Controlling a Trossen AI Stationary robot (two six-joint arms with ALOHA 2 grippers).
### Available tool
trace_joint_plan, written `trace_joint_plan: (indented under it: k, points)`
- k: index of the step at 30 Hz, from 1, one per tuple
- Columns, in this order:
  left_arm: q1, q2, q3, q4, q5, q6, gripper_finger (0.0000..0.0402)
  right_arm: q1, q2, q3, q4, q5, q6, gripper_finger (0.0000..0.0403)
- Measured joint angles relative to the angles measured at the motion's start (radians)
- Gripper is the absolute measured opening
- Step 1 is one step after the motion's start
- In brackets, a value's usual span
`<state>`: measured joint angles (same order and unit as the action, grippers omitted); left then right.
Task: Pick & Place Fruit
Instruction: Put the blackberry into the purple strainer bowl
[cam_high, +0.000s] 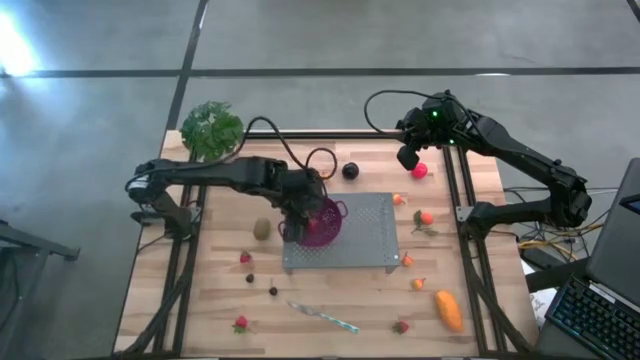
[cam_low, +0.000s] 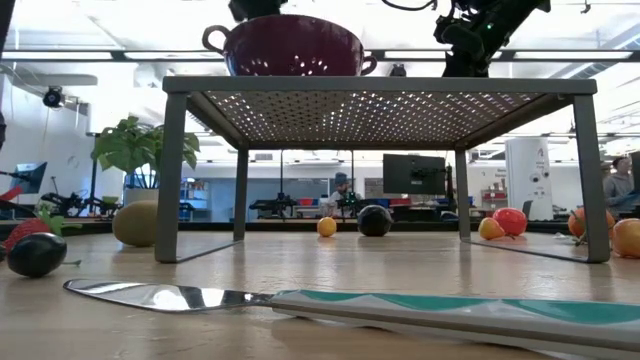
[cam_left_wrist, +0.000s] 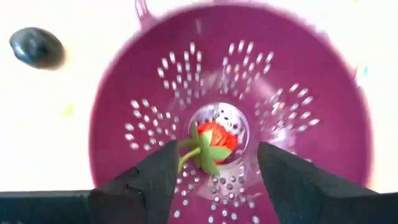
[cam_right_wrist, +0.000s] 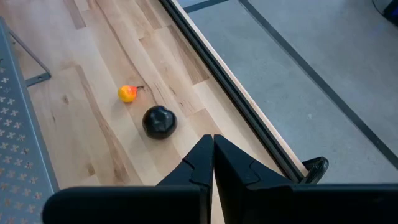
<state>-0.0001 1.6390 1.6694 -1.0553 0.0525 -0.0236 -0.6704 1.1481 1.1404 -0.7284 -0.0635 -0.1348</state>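
A purple colander (cam_high: 322, 222) stands on a grey perforated rack (cam_high: 365, 245) in the middle of the table. One red strawberry (cam_left_wrist: 214, 140) with a green stalk lies on the colander's bottom. My left gripper (cam_left_wrist: 214, 177) hangs open just above the colander (cam_left_wrist: 230, 99), a finger on either side of the strawberry and clear of it. My right gripper (cam_right_wrist: 212, 142) is shut and holds nothing, raised near the table's far right above a pink-red ball (cam_high: 420, 171). A dark plum (cam_right_wrist: 159, 121) and a tiny orange piece (cam_right_wrist: 127, 93) lie on the wood beyond it.
Loose on the table lie a kiwi (cam_high: 262, 229), strawberries (cam_high: 245, 257) (cam_high: 240, 323), small orange pieces (cam_high: 426, 217) and an oblong orange fruit (cam_high: 449, 310). A knife (cam_high: 325, 317) lies near the front edge, and a leafy plant (cam_high: 212, 128) stands far left.
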Motion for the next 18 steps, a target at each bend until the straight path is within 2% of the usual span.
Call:
trace_joint_plan:
  k: [5,9,14,18]
  points:
    - [-0.002,-0.032,0.06,-0.016,-0.017,0.003,0.0225,0.0,0.0,0.0,-0.002,0.0,0.001,0.0008]
    - [-0.014,-0.082,0.056,-0.046,-0.102,-0.021,0.0223,0.0,0.0,0.0,-0.013,0.0,0.001,0.0008]
    - [-0.045,-0.168,-0.003,-0.05,-0.255,-0.069,0.0214,0.0,0.0,0.0,-0.025,0.0,0.0,0.0008]
    - [-0.06,-0.242,-0.074,-0.037,-0.29,-0.107,0.0209,0.0,0.0,0.0,-0.025,0.0,-0.004,0.0008]
